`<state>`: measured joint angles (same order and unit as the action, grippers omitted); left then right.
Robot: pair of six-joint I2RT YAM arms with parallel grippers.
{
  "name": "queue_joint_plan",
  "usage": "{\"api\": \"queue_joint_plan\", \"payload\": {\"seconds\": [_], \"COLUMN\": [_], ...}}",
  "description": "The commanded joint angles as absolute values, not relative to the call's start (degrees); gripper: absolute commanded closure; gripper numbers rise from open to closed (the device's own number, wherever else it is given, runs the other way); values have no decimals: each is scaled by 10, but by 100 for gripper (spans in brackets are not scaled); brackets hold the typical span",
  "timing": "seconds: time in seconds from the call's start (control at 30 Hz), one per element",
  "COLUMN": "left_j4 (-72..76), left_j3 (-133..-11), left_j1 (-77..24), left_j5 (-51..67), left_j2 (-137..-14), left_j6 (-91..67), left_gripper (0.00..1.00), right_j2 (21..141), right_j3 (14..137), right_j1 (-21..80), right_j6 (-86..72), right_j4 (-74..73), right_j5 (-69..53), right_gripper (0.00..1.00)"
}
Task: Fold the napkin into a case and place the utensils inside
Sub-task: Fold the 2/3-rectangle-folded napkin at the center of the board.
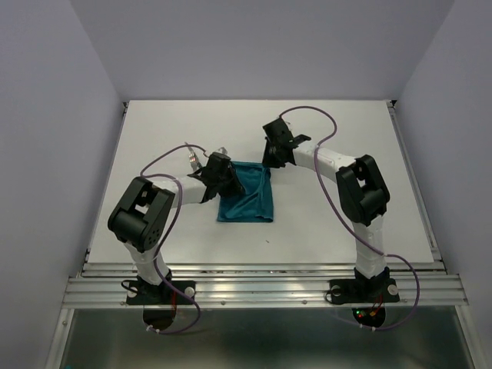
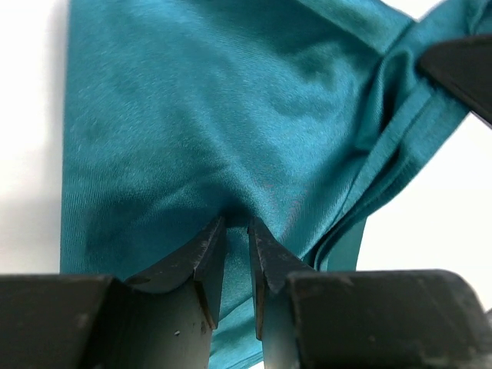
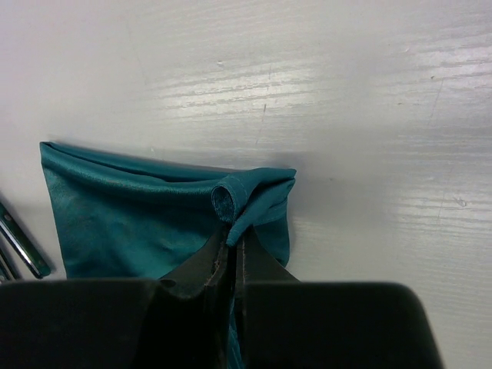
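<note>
The teal napkin [image 1: 247,198] lies folded and rumpled on the white table [image 1: 346,215]. My left gripper [image 1: 224,178] is at the napkin's left upper part. In the left wrist view its jaws [image 2: 235,224] stand close together, and the napkin [image 2: 231,115] is not yet pinched between the tips. My right gripper [image 1: 274,159] is at the far right corner. It [image 3: 234,240] is shut on a rolled hem of the napkin [image 3: 131,223]. The utensils [image 1: 197,157] lie just left of the napkin, behind my left gripper. Their shiny metal handles [image 3: 19,246] show at the left edge of the right wrist view.
A raised rail [image 1: 261,270] runs along the table's near edge. Grey walls stand at the left, right and back. Purple cables [image 1: 165,157] loop over both arms. The right gripper's dark finger [image 2: 461,69] enters the left wrist view at the upper right.
</note>
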<state>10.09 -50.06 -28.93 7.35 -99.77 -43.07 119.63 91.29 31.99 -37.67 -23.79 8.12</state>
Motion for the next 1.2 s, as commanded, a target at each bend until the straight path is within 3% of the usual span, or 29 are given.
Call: {"api": "queue_joint_plan", "payload": {"seconds": [0.0, 1.17], "left_j4": [89, 120], "left_j3": [-481, -466], "left_j1": [-318, -345], "left_j5": [75, 112], "left_j2": [-1011, -1026], "left_j6": [-457, -490], "left_gripper": [70, 72], "right_j2": [1190, 1158], "right_j3": [938, 943], "right_j1": [323, 339], "right_j6": [-347, -307], "right_j4": [-255, -267], "right_j5": [69, 73], "right_gripper": [99, 99]}}
